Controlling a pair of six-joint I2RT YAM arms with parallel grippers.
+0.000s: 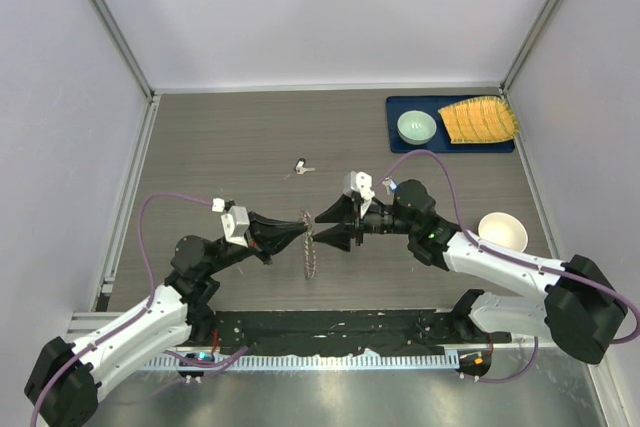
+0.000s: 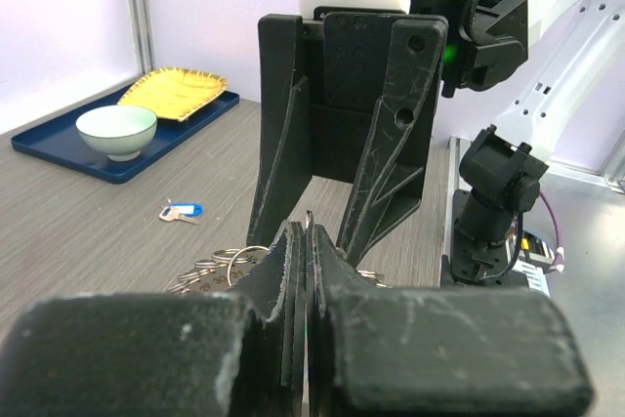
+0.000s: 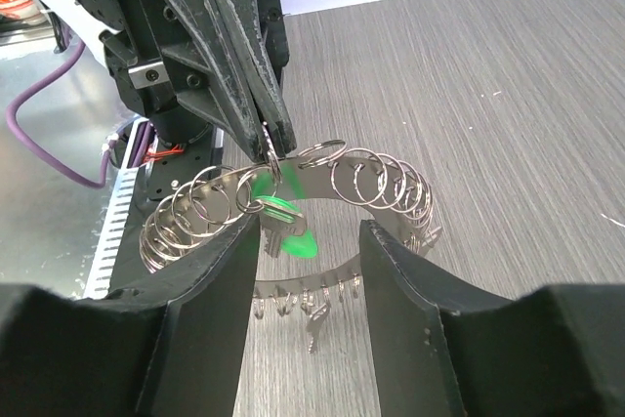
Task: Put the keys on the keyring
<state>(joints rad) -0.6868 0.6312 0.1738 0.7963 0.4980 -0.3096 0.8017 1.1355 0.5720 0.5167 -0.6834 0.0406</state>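
Observation:
The keyring (image 3: 391,187), a wide metal band strung with many small split rings, hangs between my two grippers; in the top view it shows edge-on (image 1: 312,249). My left gripper (image 3: 271,148) is shut on a small split ring at its rim. The green key (image 3: 285,229) hangs from that ring. A plain silver key (image 3: 314,324) hangs from the near rim. My right gripper (image 3: 308,275) is open, its fingers on either side of the green key without touching it. The blue key (image 1: 300,165) lies on the table beyond, also seen in the left wrist view (image 2: 182,211).
A blue tray (image 1: 396,143) at the back right holds a pale green bowl (image 1: 417,127) and a yellow ridged dish (image 1: 480,120). A white bowl (image 1: 503,232) stands by the right arm. Walls enclose the table on three sides.

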